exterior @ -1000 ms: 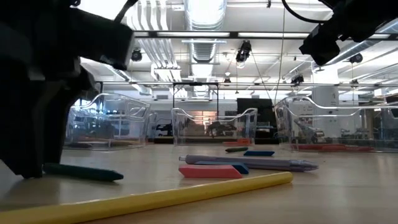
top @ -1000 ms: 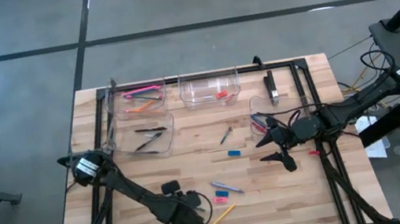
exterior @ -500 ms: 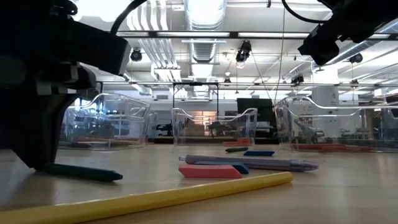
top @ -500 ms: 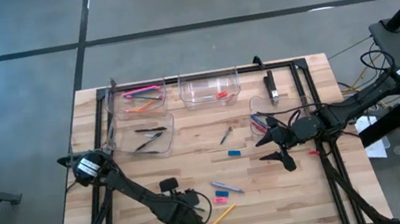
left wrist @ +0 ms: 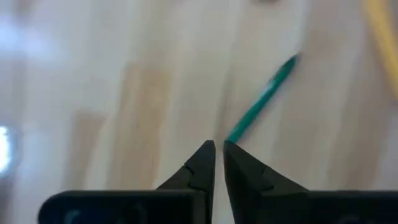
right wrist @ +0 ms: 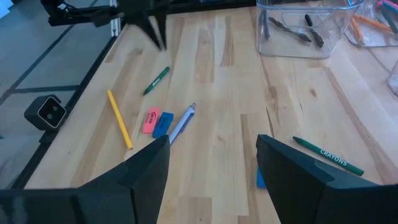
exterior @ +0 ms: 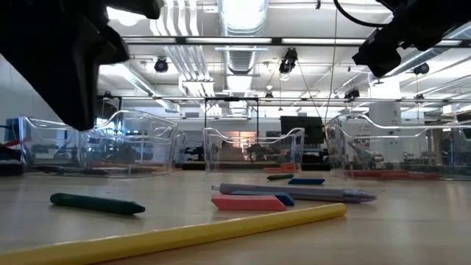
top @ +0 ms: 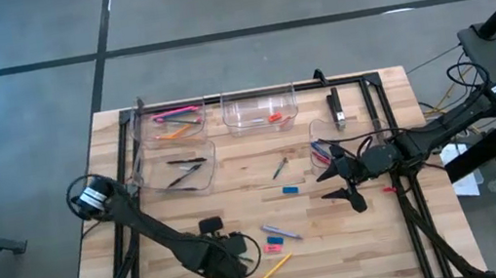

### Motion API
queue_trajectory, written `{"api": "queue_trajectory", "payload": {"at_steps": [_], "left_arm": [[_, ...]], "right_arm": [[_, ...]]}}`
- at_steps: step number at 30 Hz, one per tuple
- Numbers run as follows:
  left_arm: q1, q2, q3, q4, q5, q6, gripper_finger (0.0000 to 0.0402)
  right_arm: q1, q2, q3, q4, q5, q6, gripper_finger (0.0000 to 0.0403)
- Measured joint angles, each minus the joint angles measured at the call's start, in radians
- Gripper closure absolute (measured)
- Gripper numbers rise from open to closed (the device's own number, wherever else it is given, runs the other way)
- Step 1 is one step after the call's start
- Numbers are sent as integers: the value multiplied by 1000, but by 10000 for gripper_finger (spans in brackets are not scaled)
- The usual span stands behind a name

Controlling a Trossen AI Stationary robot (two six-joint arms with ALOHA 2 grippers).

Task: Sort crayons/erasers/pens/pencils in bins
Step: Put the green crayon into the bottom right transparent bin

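My left gripper point(left wrist: 219, 144) is shut with nothing in it. It hangs above the near part of the table point(top: 237, 261), its dark fingers high at the left of the low view point(exterior: 77, 118). A green crayon point(left wrist: 261, 99) lies flat on the wood just beyond the fingertips point(exterior: 96, 204). A yellow pencil point(top: 271, 272), a pink eraser point(top: 275, 246) and a grey-blue pen point(top: 281, 231) lie close by. My right gripper point(right wrist: 211, 168) waits open above the table's right side point(top: 347, 193). Clear bins point(top: 179, 169) stand along the far edge.
A second green crayon point(top: 279, 168) and a blue eraser point(top: 289, 190) lie mid-table. The far-left bin point(top: 172, 123) holds pencils, the one nearer holds pens, and the middle bin point(top: 261, 110) an eraser. A black frame point(top: 395, 137) borders the table. Bare wood lies around the items.
My left gripper has risen from the table beside the green crayon's end to well above it. The crayon has stayed flat in the same place on the wood.
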Motion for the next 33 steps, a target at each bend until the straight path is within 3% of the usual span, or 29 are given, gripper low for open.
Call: {"api": "queue_trajectory", "payload": {"at_steps": [7, 18, 29, 33], "left_arm": [[7, 28, -16, 264, -18, 159, 324], [18, 125, -37, 302, -2, 209, 231], [18, 147, -52, 314, 41, 225, 224], [18, 147, -64, 315, 43, 224, 247]], "right_arm": [[0, 0, 0, 3, 0, 4, 174], [0, 0, -1, 5, 0, 6, 174], [0, 0, -1, 6, 0, 7, 174], [0, 0, -1, 5, 0, 7, 174]]}}
